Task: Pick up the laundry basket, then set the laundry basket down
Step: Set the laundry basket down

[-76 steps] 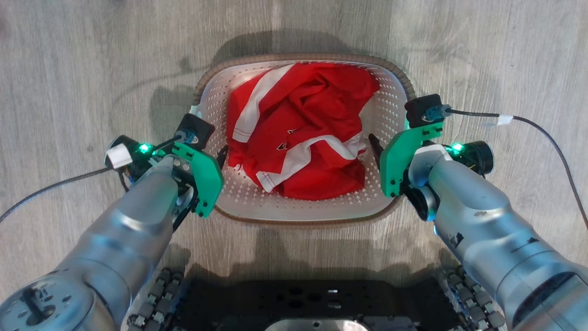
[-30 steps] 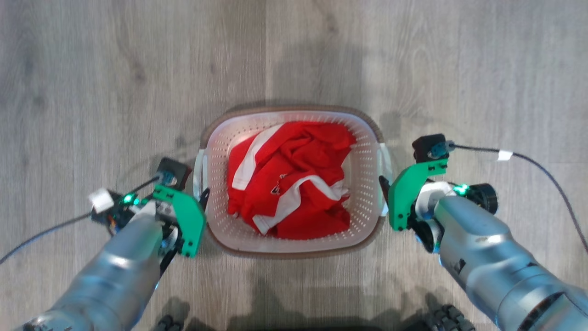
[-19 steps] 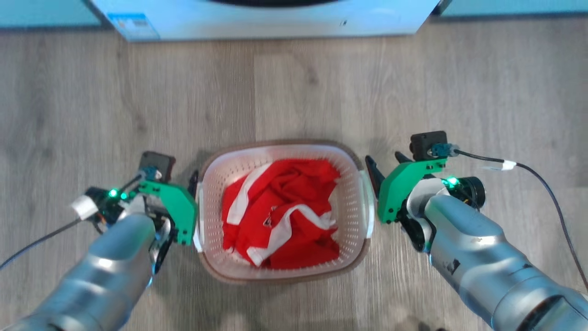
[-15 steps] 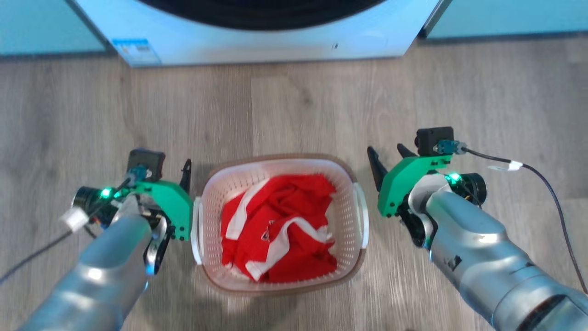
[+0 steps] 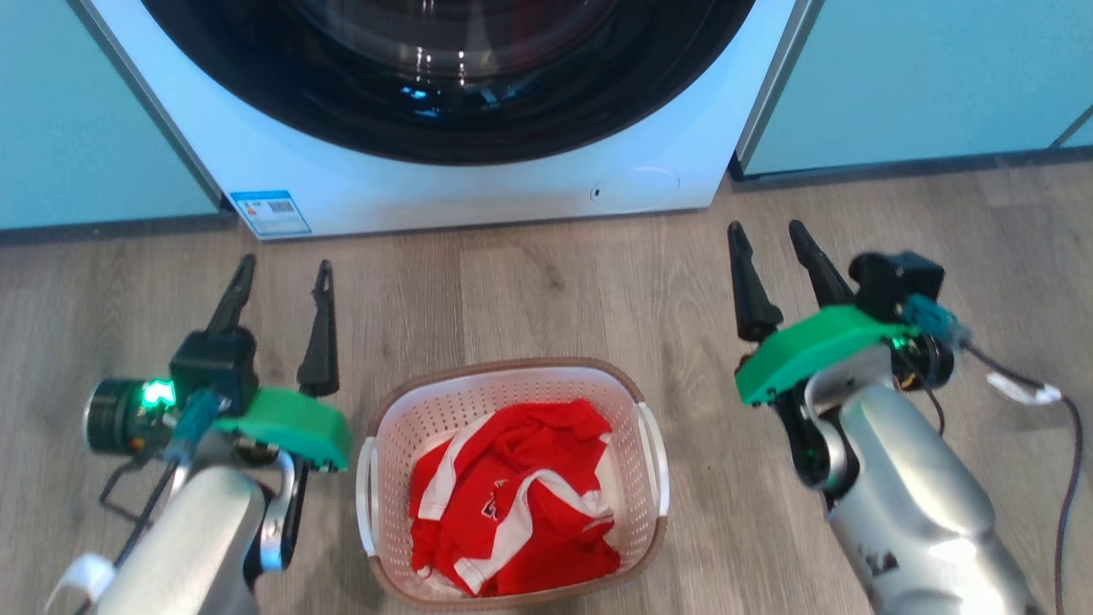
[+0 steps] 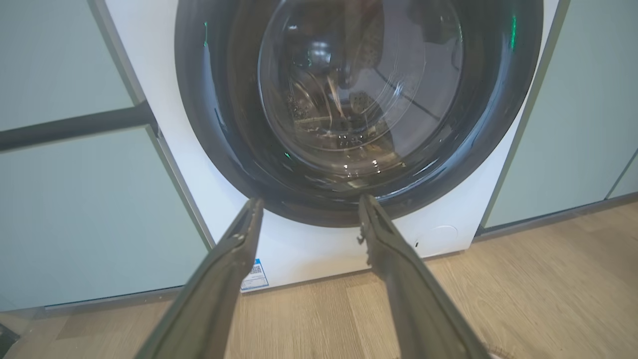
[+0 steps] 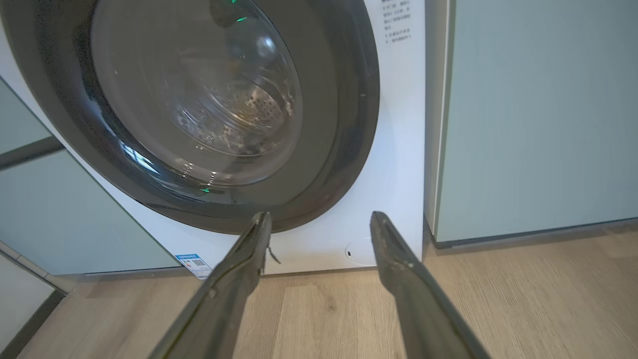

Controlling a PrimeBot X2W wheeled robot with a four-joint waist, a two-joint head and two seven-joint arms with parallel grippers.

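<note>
The laundry basket (image 5: 386,444) stands on the wooden floor in the head view, low in the middle, white with perforated walls and a brown rim. A red garment with white stripes (image 5: 512,504) lies crumpled inside it. My left gripper (image 5: 285,265) is open to the left of the basket and apart from it, its dark fingers pointing at the washing machine. On the other side my right gripper (image 5: 765,226) is open too, clear of the basket. Both wrist views show empty, spread grippers, left (image 6: 311,200) and right (image 7: 321,215).
A white front-loading washing machine (image 5: 478,192) with a dark round door (image 5: 444,77) stands straight ahead, pale teal cabinets (image 5: 905,77) on both sides of it. A strip of wooden floor (image 5: 546,290) lies between the machine and the basket. A cable (image 5: 1067,444) trails from my right wrist.
Both grippers came off the basket's side handles, swung outward and up, and now point at the washing machine. The basket stays on the floor. The head camera tilted up, bringing the machine into view.
</note>
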